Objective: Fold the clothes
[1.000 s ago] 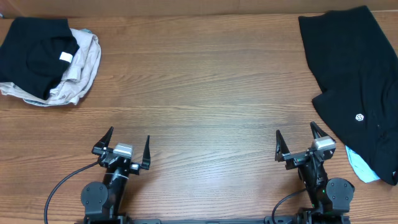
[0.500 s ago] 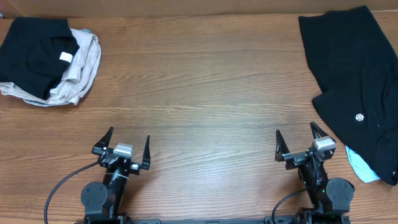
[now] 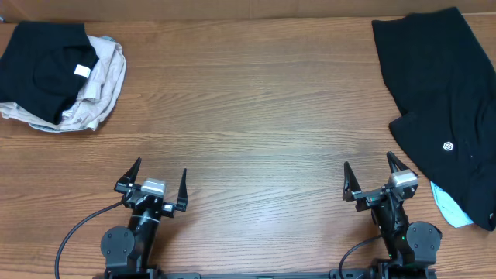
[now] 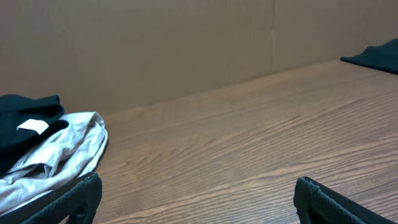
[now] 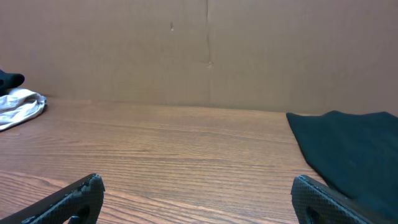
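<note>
Closest to me, both arms sit parked at the near edge of the table. The left gripper has its fingers spread wide with nothing between them, and the right gripper is just as wide and just as empty.

Just beyond the right gripper, a light blue garment pokes out from under the large black garment. That black one sprawls unfolded up the right side to the far edge, and its white round logo faces up. Its right part runs out of the overhead view, so I cannot tell whether it hangs off the table.

At the far left corner, well apart from all that, a smaller black piece with a white tag lies on a bunched beige garment. A brown wall closes the back.

My worry is the overlap. If I pinch the black hem near the blue cloth, I could catch both layers and drag them together. Pulling from one corner only would likely bunch the fabric, or slide it off the right edge.
</note>
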{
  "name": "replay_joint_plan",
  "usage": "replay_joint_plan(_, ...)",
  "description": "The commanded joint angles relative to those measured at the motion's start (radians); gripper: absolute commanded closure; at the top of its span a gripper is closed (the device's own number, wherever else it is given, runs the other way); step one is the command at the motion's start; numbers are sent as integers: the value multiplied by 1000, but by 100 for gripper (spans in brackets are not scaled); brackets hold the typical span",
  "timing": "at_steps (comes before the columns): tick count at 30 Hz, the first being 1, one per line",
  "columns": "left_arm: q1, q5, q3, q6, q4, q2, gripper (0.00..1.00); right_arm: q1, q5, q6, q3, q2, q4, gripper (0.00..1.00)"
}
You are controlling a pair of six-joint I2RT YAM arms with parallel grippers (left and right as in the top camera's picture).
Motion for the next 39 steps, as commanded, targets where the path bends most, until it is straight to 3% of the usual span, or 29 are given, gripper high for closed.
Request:
replay_joint_plan(1,7,-10,-6,-10,2,-11,0,5,0,0,-11,-10,5,0)
replay_joint_plan(19,7,56,-6,-14,11,-11,0,5,56,-8,-10,-10,30,0)
replay_joint_plan(24,6,176,-5,-6,56,-11,0,5,-28,-2,-10,-10,151,0)
replay_joint_plan(30,6,175,7,-2,138,-11,0,5,-98,0,1,-10,351,0)
replay_joint_plan(39,6,178,179,70,-11,49,0,5,-93,-12,179,-9,214,0)
